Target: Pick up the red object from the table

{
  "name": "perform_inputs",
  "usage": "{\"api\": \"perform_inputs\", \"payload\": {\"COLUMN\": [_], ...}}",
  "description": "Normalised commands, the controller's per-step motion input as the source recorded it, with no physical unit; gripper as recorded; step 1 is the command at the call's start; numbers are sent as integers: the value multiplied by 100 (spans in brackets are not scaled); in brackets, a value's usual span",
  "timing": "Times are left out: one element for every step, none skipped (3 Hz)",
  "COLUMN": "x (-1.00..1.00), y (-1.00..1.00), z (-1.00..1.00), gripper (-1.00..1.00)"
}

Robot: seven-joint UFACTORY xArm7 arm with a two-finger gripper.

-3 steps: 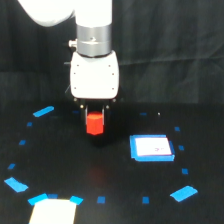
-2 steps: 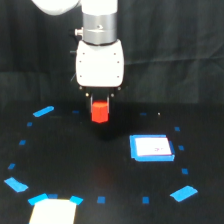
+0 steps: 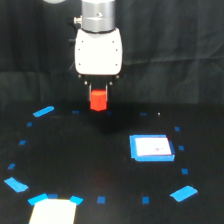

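Observation:
The red object is a small orange-red block held between the fingers of my gripper, under the white gripper head. It hangs clear above the black table, with dark surface visible below it. The gripper is shut on the block and points straight down, in the upper middle of the exterior view. The fingertips are partly hidden by the block.
A white-and-blue flat square lies on the table at the exterior view's right. Blue tape squares and strips form a ring on the table. A white patch sits at the bottom left edge.
The gripper has risen with the red block in it and shifted slightly toward the exterior view's right. The block is now higher above the table.

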Motion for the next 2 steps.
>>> {"api": "perform_inputs", "payload": {"x": [4,27], "y": [21,5], "z": [95,76], "gripper": [-98,-100]}}
